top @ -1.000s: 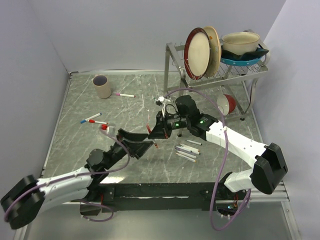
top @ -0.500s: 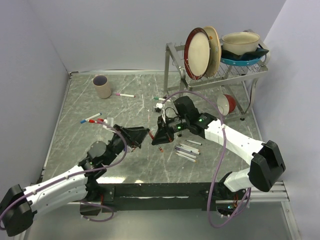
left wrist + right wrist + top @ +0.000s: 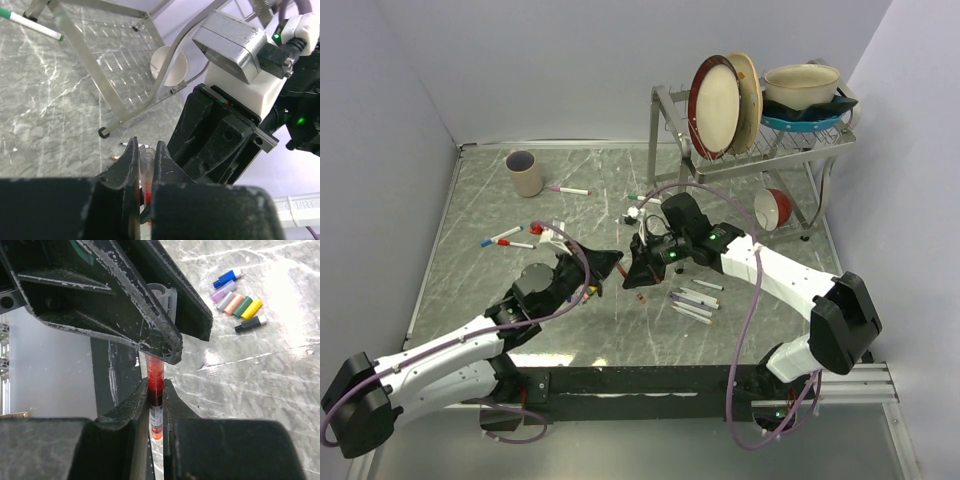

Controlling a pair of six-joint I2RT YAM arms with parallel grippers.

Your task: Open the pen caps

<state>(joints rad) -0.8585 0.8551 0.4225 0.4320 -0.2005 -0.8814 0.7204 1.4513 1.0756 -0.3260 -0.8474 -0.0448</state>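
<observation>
Your left gripper [image 3: 146, 150] and right gripper [image 3: 156, 390] are both clamped on one thin red-and-white plastic marker pen [image 3: 156, 427], their tips almost touching; its red cap end [image 3: 154, 369] sits between the two pinches; short coloured plastic caps [image 3: 235, 301] lie loose beyond the right gripper; pull off-axis and the pen may bend or slip, since each grip has little purchase.

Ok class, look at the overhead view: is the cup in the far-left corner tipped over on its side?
No, the cup stands upright on the table, with its open mouth facing up.
</observation>
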